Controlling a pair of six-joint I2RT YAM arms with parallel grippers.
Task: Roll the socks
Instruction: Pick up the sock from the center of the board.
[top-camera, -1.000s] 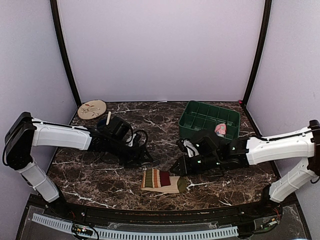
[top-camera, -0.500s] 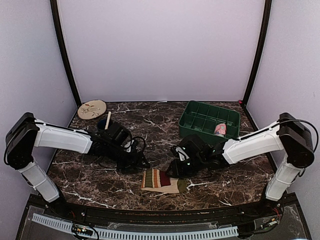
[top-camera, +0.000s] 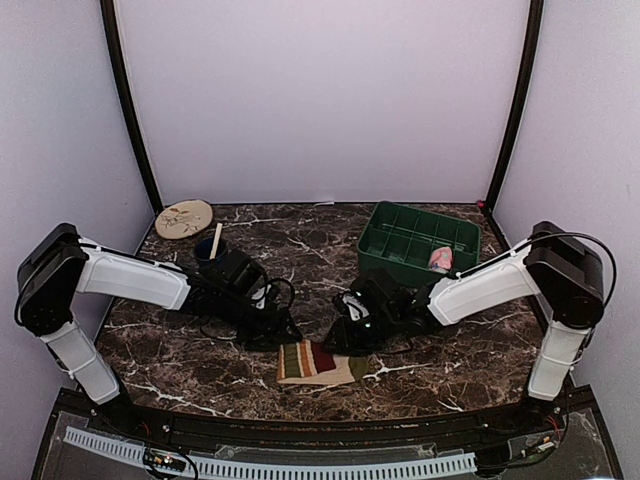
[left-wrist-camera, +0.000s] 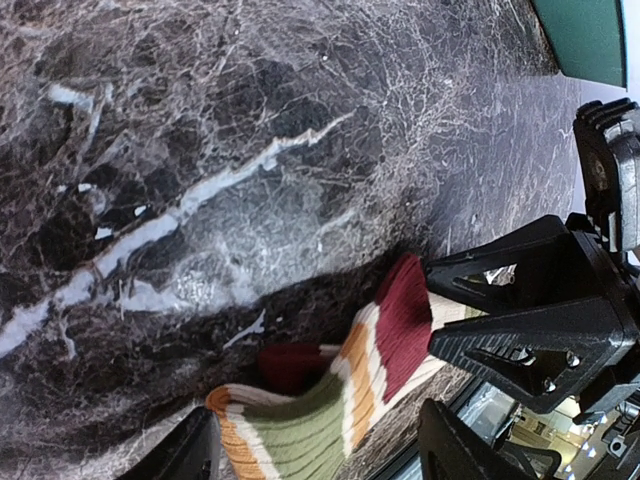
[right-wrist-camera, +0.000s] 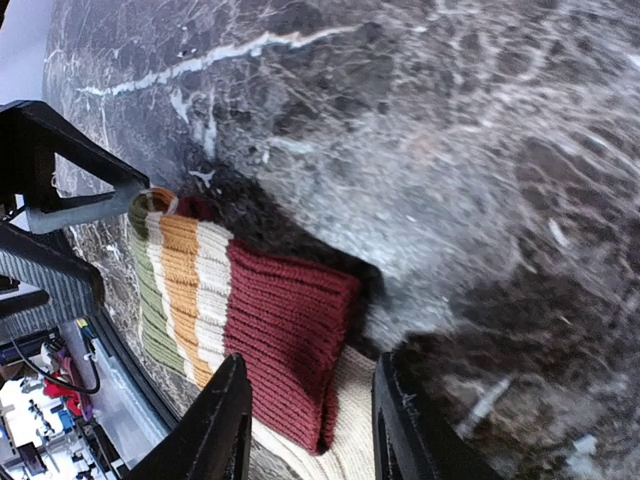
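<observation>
While the striped sock (top-camera: 315, 362) is lying low & unrolled on the desk (top-camera: 300, 250), both claws are crowding its far edge, so the step in hand is prob the start of the roll on this sock. The left claw (left-wrist-camera: 315, 410) is standing wide open at the sock's left-rear end, w/ the green-orange end lying between its fingers, not pinched. The right claw (right-wrist-camera: 312, 365) is hovering at the sock's right-rear, jaws apart, straddling the dark-red band & cream part w/o clamping, as far as I can tell. The pink sock (top-camera: 441, 259) is sitting well behind & right of the striped sock, inside the green tray (top-camera: 410, 235). It's looking bundled, but too small to be sure.

Next move, imo: one claw is needing to pin an end while the other is closing on the opposite end & turning it over. Thin cloth on hard marble, so the fingers are needing to go right down.

Room: the desk's near edge is running just in front of the sock, so rolling toward the open marble behind the sock is looking safer. The claws are sitting near each other, so clash risk. A cup (top-camera: 208, 248) & round board (top-camera: 184, 217) are sitting well behind-left of the sock.
</observation>
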